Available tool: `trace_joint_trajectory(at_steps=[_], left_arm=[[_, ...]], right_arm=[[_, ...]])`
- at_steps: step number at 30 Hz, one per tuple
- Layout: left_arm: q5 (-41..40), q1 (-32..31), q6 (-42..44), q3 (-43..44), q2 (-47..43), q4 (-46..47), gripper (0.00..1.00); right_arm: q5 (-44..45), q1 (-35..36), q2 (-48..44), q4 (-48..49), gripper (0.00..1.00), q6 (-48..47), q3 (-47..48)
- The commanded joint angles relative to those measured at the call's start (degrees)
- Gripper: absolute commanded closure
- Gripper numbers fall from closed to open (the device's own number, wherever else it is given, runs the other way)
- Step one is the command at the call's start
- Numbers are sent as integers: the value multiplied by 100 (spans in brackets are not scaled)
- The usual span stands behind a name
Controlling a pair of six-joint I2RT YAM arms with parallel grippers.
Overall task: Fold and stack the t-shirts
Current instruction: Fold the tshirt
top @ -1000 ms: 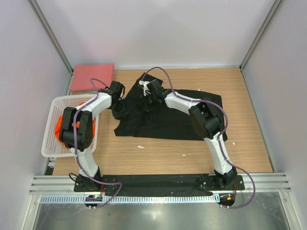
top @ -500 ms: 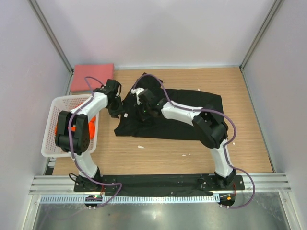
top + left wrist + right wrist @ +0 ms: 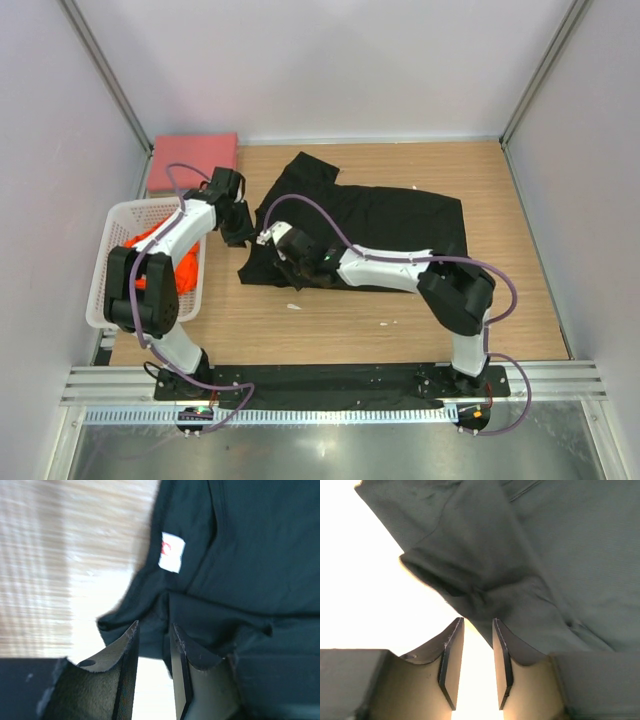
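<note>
A black t-shirt (image 3: 385, 228) lies spread on the wooden table. My left gripper (image 3: 241, 230) hovers at its left edge, open; in the left wrist view the shirt's hem (image 3: 150, 625) sits just at the fingertips of that gripper (image 3: 155, 625), with bare table showing in the gap. My right gripper (image 3: 279, 249) stands over the near left corner, open, and the bunched cloth (image 3: 470, 587) lies just past the tips of the right gripper (image 3: 477, 620). A pinkish-red t-shirt (image 3: 193, 160) lies folded at the back left. An orange t-shirt (image 3: 170, 252) sits in the basket.
The white mesh basket (image 3: 112, 300) stands at the left edge beside the left arm. A white label (image 3: 171, 552) shows inside the black shirt's collar. Small white scraps (image 3: 294, 306) lie on the wood in front of the shirt. Walls close in the table on three sides.
My right gripper has travelled from the shirt's upper middle to its near left corner and opened, letting go of the cloth. The left gripper has shifted slightly back and left.
</note>
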Motion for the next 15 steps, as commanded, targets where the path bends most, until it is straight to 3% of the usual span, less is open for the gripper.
trace_joint_trajectory(at_steps=[1, 7, 15], left_arm=[[645, 27, 44, -177, -339, 225, 67], [883, 27, 26, -581, -462, 358, 68], [1481, 19, -26, -1020, -594, 603, 68]], right_arm=[[112, -86, -740, 266, 64, -114, -45], [-670, -508, -689, 573, 58, -166, -142], [-1515, -1087, 164, -103, 52, -826, 727]])
